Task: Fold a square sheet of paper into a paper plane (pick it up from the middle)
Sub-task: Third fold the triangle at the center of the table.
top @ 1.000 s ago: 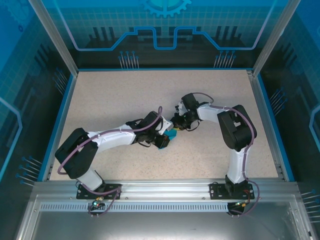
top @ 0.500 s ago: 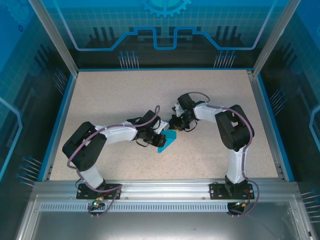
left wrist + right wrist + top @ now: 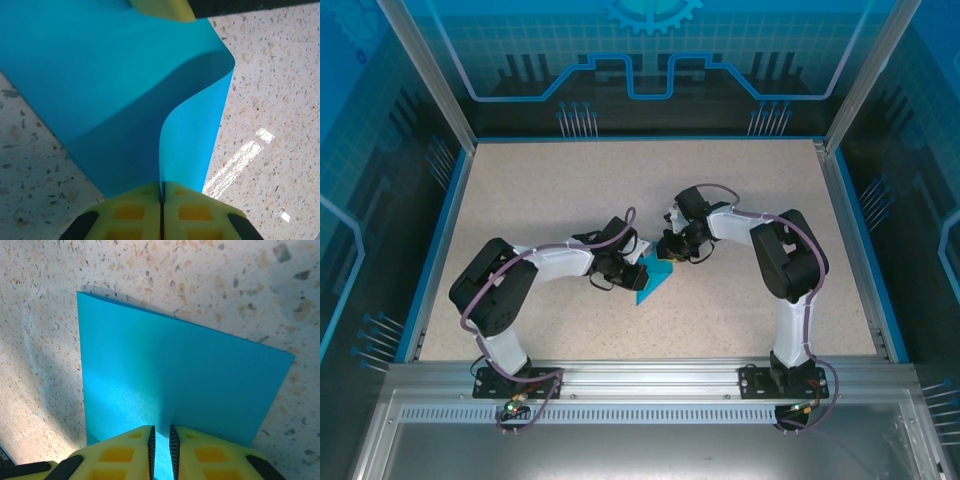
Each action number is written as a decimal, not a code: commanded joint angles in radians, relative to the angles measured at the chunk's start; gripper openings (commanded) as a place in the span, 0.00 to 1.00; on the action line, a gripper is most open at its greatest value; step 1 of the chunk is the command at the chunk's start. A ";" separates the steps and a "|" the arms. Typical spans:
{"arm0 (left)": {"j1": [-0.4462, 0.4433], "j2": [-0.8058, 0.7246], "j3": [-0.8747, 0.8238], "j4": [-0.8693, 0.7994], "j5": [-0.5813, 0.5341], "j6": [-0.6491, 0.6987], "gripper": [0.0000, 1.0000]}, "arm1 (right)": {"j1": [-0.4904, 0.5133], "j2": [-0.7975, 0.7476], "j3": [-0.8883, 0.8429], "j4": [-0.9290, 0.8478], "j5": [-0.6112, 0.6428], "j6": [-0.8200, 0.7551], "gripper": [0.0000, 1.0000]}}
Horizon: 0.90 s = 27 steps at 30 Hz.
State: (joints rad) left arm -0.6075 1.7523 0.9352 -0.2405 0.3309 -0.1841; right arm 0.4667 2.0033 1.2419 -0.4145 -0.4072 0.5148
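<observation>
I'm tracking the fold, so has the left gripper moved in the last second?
Yes. The left gripper has come down closer to the table and slightly left, uncovering more of the paper.

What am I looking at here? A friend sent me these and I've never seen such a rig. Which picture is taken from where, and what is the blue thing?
This is a robot with a left arm and a right arm, bolted at the near edge of a speckled table. The overhead picture looks down from above and behind them. In it, the left gripper and right gripper meet mid-table at the square sheet of paper, which is thin and teal-blue.

The other two pictures come from a small camera on each wrist, so that arm's own yellow fingers show at the bottom. In the left wrist picture the left gripper is shut on one edge of the paper, which bends in a curve. In the right wrist picture the right gripper is slightly open over the paper.
</observation>
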 commanded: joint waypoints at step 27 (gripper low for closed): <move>0.025 0.031 0.016 -0.015 -0.028 -0.043 0.11 | 0.015 0.022 -0.030 -0.023 0.024 0.007 0.20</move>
State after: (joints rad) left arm -0.5915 1.7664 0.9352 -0.2413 0.3183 -0.2111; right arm 0.4667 2.0033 1.2381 -0.4076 -0.4076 0.5194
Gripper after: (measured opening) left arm 0.108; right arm 0.199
